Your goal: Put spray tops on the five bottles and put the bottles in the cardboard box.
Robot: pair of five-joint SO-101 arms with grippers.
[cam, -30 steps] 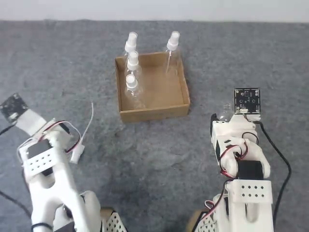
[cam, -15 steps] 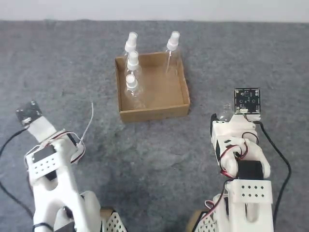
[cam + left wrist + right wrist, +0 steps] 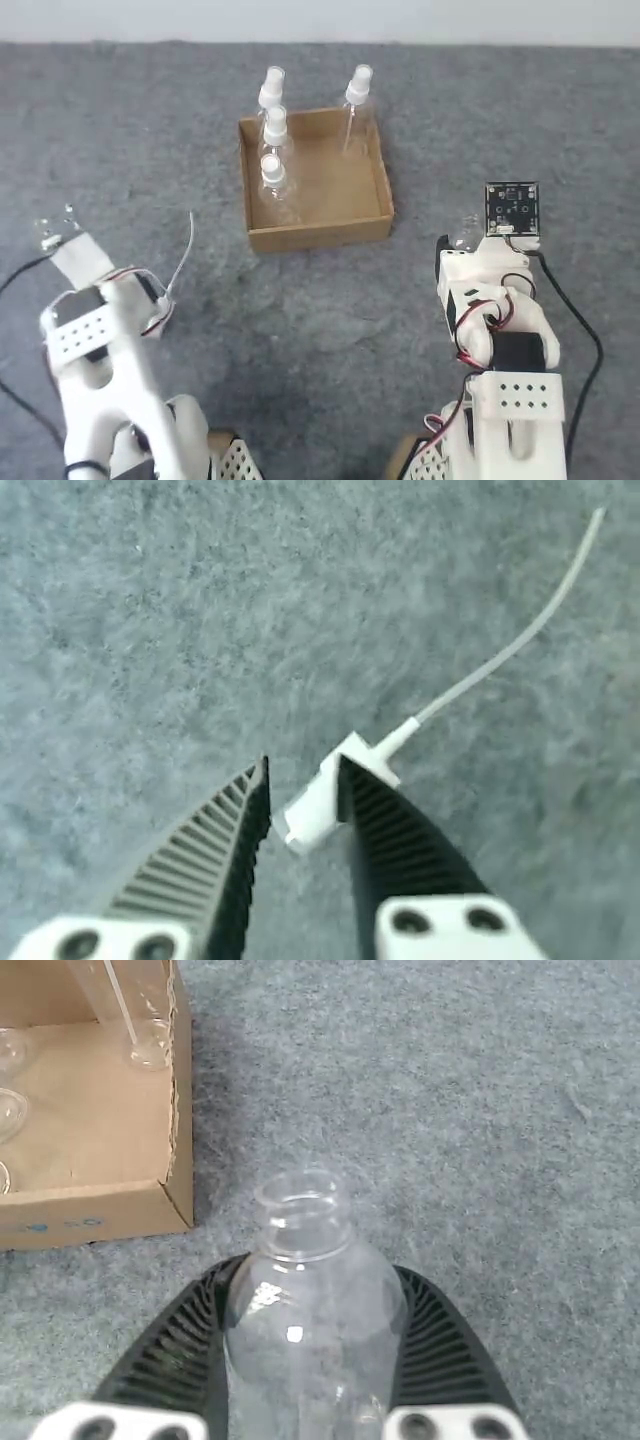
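Note:
A white spray top [image 3: 330,800] with a long thin tube [image 3: 520,640] lies on the grey carpet; from above it is the spray top [image 3: 165,300] by the left arm [image 3: 95,330]. My left gripper [image 3: 302,770] is open, its fingers on either side of the spray head, one finger touching it. My right gripper [image 3: 315,1270] is shut on a clear bottle [image 3: 310,1310] with no top, held upright; the bottle [image 3: 465,232] stands right of the cardboard box [image 3: 315,235]. Several bottles with spray tops [image 3: 271,170] stand in the box.
The box's near corner [image 3: 175,1160] lies to the left of the held bottle. Grey carpet [image 3: 320,320] covers the table between the arms and around the box. A pale wall runs along the far edge.
The left arm's wrist has swung and shifted slightly over the spray top, which stays where it lay. The right arm and its bottle have not moved.

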